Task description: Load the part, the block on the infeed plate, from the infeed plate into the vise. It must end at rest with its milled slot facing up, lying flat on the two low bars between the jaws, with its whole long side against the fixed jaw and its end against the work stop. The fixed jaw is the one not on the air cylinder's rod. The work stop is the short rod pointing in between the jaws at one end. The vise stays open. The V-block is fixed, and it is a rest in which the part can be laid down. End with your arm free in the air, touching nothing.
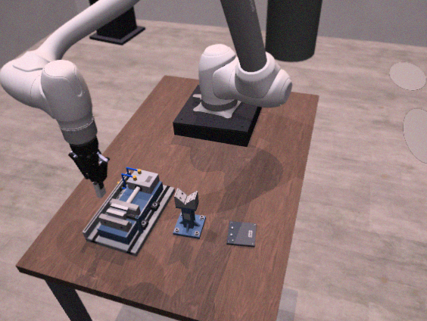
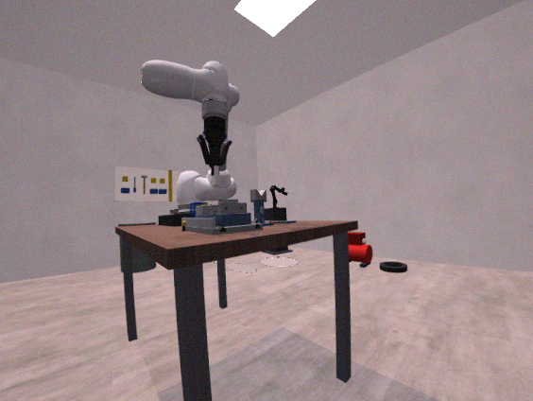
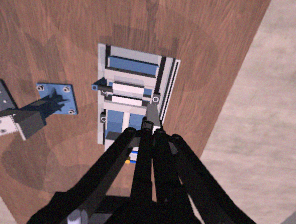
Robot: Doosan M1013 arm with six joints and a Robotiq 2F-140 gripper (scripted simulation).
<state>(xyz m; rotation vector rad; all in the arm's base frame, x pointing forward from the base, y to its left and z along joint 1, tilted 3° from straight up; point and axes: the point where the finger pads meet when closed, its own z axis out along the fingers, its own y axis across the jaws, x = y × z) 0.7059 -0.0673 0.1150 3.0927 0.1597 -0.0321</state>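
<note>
V-block (image 1: 185,200) between vise (image 1: 125,212) (left) and infeed plate (image 1: 242,233)

The white arm (image 1: 57,87) reaches out from its base, bends at the elbow and points the wrist (image 2: 214,106) straight down, and the black gripper (image 1: 99,188) hangs in the air with its fingers closed on the grey block, holding it.
</note>
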